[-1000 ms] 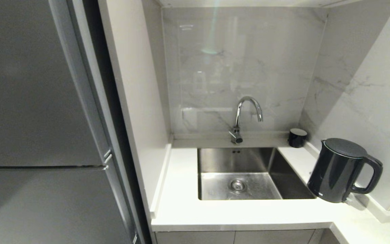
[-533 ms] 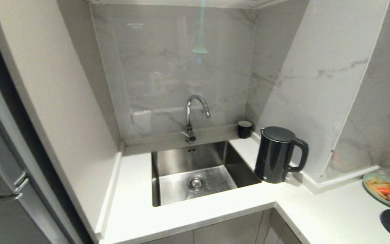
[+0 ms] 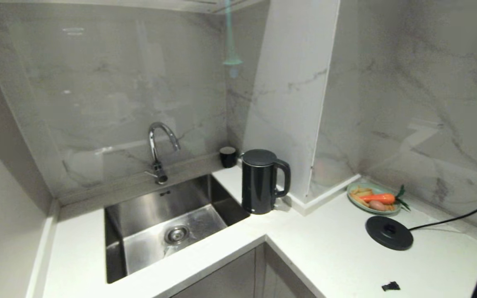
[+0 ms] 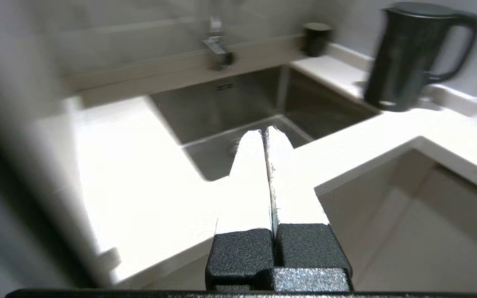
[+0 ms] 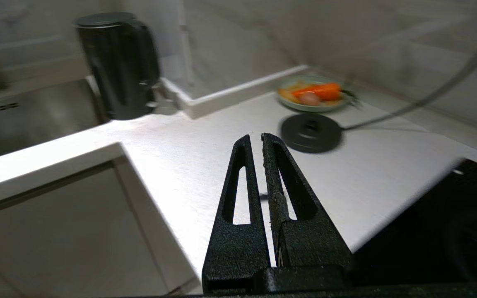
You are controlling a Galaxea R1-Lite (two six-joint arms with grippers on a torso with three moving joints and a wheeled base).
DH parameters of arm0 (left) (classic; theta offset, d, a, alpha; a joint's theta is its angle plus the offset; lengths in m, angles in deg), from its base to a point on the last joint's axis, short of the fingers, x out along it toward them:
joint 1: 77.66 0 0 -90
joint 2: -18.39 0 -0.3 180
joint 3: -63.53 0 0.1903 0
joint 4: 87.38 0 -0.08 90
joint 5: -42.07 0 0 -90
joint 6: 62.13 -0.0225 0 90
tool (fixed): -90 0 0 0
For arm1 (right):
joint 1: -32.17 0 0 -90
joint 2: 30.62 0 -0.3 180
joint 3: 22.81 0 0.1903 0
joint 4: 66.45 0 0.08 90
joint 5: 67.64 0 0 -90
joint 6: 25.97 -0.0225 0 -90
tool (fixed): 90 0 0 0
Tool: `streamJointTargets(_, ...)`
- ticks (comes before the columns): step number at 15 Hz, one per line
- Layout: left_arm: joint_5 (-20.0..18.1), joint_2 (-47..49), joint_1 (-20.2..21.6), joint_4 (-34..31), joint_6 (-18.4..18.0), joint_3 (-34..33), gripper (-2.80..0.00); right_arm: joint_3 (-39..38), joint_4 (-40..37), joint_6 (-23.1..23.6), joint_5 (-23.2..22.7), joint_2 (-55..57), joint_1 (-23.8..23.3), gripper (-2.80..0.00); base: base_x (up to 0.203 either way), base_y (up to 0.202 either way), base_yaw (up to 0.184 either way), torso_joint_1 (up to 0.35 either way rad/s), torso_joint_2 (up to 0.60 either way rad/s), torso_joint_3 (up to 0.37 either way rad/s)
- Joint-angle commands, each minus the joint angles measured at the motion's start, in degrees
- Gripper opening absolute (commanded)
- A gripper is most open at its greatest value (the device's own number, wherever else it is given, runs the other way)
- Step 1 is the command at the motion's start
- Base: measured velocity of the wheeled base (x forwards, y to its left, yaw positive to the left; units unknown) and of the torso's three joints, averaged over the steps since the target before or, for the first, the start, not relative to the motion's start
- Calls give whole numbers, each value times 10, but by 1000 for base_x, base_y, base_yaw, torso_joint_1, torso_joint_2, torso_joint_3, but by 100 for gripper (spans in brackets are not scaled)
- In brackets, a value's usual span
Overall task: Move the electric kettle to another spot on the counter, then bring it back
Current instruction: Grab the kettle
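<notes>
The steel sink point(image 3: 160, 223) is seen at the left, let into the white tabletop point(image 3: 325, 248), with the curved tap point(image 3: 157, 149) behind it. Just right of the sink's near right corner the electric kettle point(image 3: 261, 182) stands upright on the tabletop, handle turned right, close against the wall's jutting corner; a small black cup point(image 3: 227, 157) sits just behind it. Further right a plate of vegetables point(image 3: 373, 198) is set by the wall, and nearer, the corded round base point(image 3: 389, 232) lies bare, well apart from the kettle.

Neither arm is shown in the head view. In the wrist views the left tool point(image 4: 266, 134) is held closed on nothing in front of the sink, and the right tool point(image 5: 256, 138) is likewise pressed together and empty over the near tabletop.

The step in hand is judged to be the approach: no reach has been started and the kettle is untouched. For the next move, 1 tool would need to be opened, carried to the kettle's handle or body, and closed firmly, with care taken that the kettle is kept upright and clear of the sink's edge.
</notes>
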State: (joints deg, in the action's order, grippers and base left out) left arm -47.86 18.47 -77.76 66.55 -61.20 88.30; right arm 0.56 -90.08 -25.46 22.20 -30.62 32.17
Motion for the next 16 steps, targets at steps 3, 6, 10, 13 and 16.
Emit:
streamJointTargets(3,0,0,0,0,0,0,-280,0,0,0,0,0,0,-280,3,7,-178,2,13,0)
streamJointTargets(6,0,0,0,0,0,0,-280,0,0,0,0,0,0,-280,1,6,-179,0,12,14)
streamJointTargets(10,0,0,0,0,0,0,-280,0,1,0,0,0,0,-280,1,8,-173,-2,9,5)
streamJointTargets(13,0,0,0,0,0,0,-280,0,0,0,0,0,0,-280,0,8,-123,1,3,2)
streamJointTargets(16,0,0,0,0,0,0,-280,0,0,0,0,0,0,-280,0,0,0,0,0,0)
